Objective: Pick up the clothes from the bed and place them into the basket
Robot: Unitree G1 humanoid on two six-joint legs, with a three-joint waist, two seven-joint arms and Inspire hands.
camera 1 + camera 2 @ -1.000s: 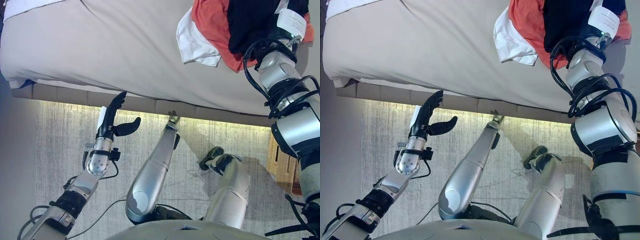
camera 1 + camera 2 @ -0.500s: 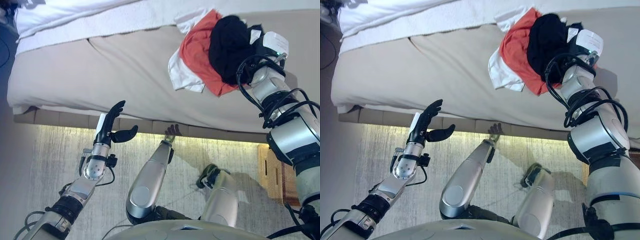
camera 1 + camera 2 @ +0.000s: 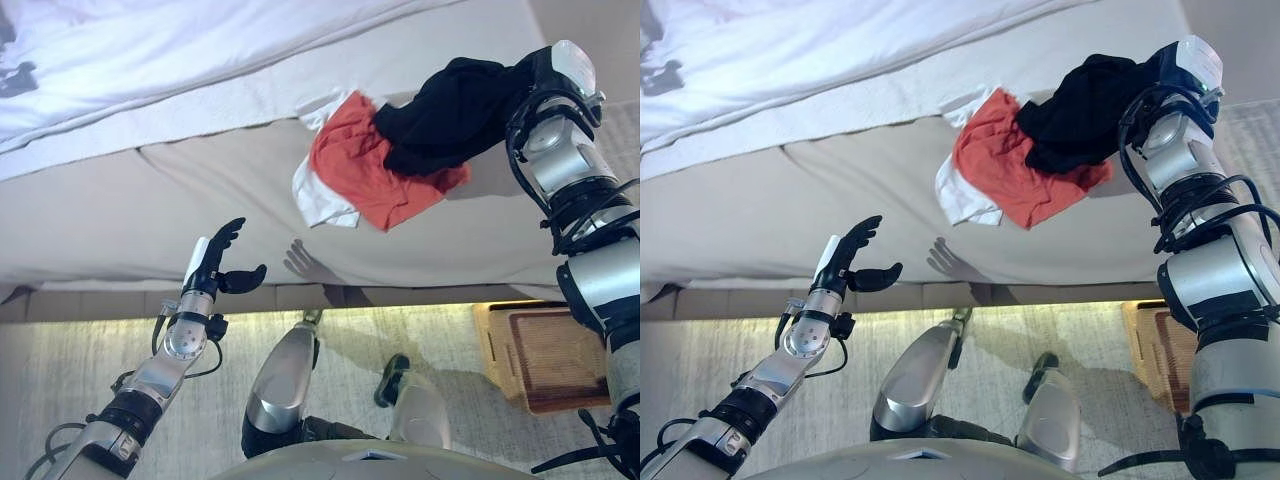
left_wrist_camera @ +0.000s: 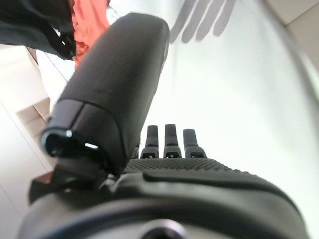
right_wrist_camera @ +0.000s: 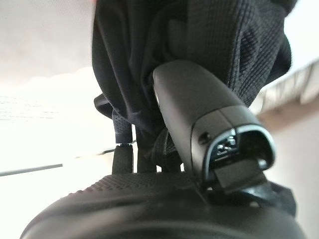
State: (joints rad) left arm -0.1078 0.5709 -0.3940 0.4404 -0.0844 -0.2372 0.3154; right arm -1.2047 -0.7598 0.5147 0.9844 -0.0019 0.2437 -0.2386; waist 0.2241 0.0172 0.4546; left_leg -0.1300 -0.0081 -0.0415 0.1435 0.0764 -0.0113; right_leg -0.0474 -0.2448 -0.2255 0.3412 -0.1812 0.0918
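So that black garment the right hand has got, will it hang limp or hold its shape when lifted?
Probably limp: the black garment already bunches in folds around the right hand. It looks thin and light. It overlaps the orange garment, so that may drag along.

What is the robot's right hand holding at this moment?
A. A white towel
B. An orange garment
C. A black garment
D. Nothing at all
C: the right robot hand has its thumb and fingers closed round the black garment, lifted above the orange garment lying on the bed.
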